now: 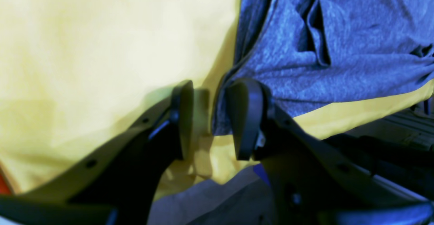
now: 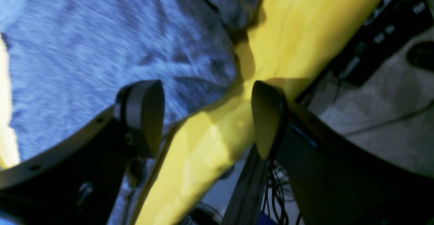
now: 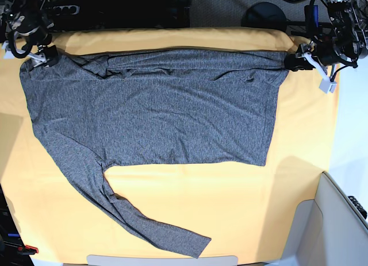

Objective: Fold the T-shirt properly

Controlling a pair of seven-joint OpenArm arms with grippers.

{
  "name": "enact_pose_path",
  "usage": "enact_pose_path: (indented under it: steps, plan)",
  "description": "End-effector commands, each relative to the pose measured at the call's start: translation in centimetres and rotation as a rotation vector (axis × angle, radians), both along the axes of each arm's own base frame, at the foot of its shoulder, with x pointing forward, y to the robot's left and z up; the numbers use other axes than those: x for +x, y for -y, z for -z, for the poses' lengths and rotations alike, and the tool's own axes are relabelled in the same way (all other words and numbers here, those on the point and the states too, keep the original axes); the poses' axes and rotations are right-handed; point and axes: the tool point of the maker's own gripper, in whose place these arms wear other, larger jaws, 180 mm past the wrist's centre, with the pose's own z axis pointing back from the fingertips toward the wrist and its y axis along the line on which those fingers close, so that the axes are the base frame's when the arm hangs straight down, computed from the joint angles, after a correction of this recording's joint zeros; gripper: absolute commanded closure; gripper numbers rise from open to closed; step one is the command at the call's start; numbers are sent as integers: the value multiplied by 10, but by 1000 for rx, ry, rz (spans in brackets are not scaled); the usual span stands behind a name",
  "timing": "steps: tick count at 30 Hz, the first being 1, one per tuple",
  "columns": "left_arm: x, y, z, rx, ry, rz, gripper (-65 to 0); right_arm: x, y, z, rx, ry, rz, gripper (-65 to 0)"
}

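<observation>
Grey knit shirt [image 3: 155,111] looks light and limp; my left jaws straddle its corner hem, right jaws gape empty by its edge.

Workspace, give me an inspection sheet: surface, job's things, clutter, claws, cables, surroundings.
Surface: yellow-orange table cloth, smooth, covers the table.
Job's things: grey T-shirt spread flat, top edge folded over; one long sleeve trails toward the near edge.
Clutter: nothing seen on the cloth.
Claws: left claw jaws apart at a shirt corner, one pad on the fabric; right claw open, straddling the shirt edge.
Cables: loose wires below the table edge.
Surroundings: power strip and dark round base behind the table.
</observation>
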Motion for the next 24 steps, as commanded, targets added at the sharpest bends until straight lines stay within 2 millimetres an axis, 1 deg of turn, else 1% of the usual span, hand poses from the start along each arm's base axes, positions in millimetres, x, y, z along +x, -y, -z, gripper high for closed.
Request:
enact_pose_path:
  steps: [1, 3, 9, 11, 12, 16, 18, 20, 24]
  plan:
    - [-3, -9, -1, 40, -17, 5, -214, 6, 5, -9, -40, 22, -12, -375]
    - [-3, -9, -1, 40, -17, 5, -214, 5, 2, -5, -43, 11, -18, -375]
    - [-3, -9, -1, 40, -17, 5, -214, 3, 3, -4, -50, 1, -16, -374]
    - [-3, -9, -1, 40, -17, 5, -214, 2, 4, -4, -51, -1, -15, -356]
    - [-3, -9, -1, 40, -17, 5, -214, 2, 4, -4, -51, -1, -15, -327]
    - [-3, -9, -1, 40, -17, 5, -214, 1, 4, -4, -52, -2, -14, -169]
    - [-3, -9, -1, 40, -16, 5, -214, 1, 4, -4, -52, -2, -14, -112]
    - [-3, -9, -1, 40, -16, 5, -214, 1, 4, -4, -52, -2, -14, -111]
    - [-3, -9, -1, 40, -16, 5, -214, 1, 5, -4, -54, -3, -12, -155]
